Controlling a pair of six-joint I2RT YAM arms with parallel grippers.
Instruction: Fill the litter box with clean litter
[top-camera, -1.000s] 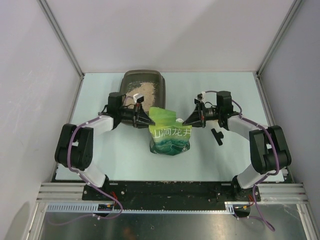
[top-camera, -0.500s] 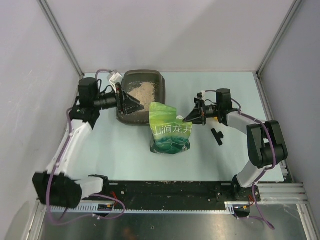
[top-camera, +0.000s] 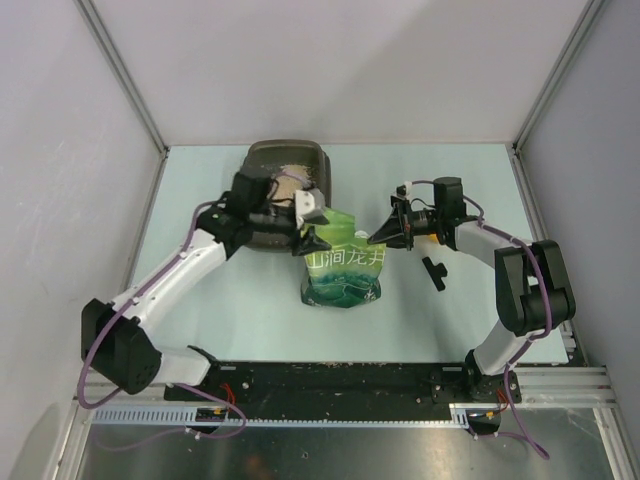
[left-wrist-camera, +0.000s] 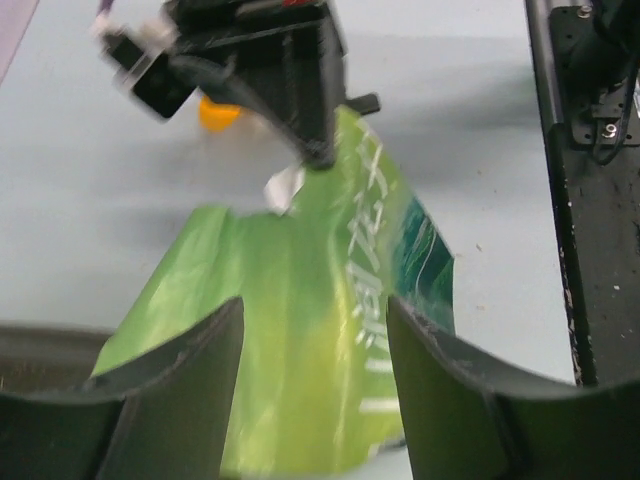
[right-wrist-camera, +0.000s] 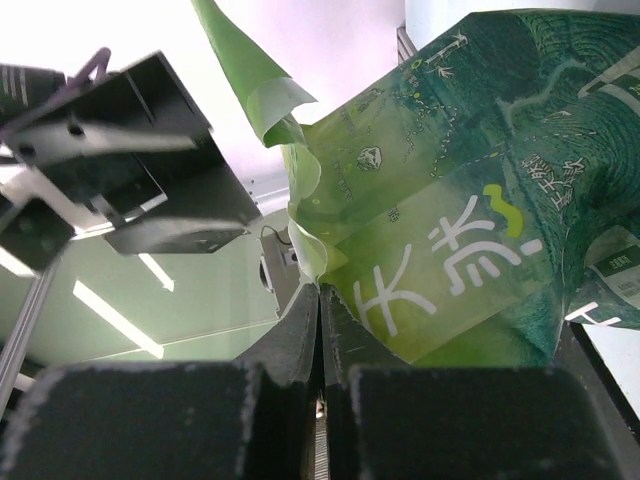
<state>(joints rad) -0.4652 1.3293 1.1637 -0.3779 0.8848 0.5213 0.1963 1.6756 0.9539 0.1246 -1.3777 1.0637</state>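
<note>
There is one litter box (top-camera: 285, 147) with one patch of clean litter (top-camera: 290, 176). There is one green pouch (top-camera: 345, 272), one small black part (top-camera: 434, 272), one orange piece (left-wrist-camera: 218, 112), and two grippers: left gripper (top-camera: 312, 240), right gripper (top-camera: 376, 240).

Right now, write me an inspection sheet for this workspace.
Surface: pale blue-green table, flat.
Job's things: litter box at the back, clean litter inside; green pouch just in front of it.
Clutter: small black part lying right of the pouch.
Grippers: left tool open at the pouch's top edge; right tool shut on the pouch's top corner.
Cables: purple cables run along both arms; no snag seen.
Surroundings: white walls, metal frame posts.
</note>
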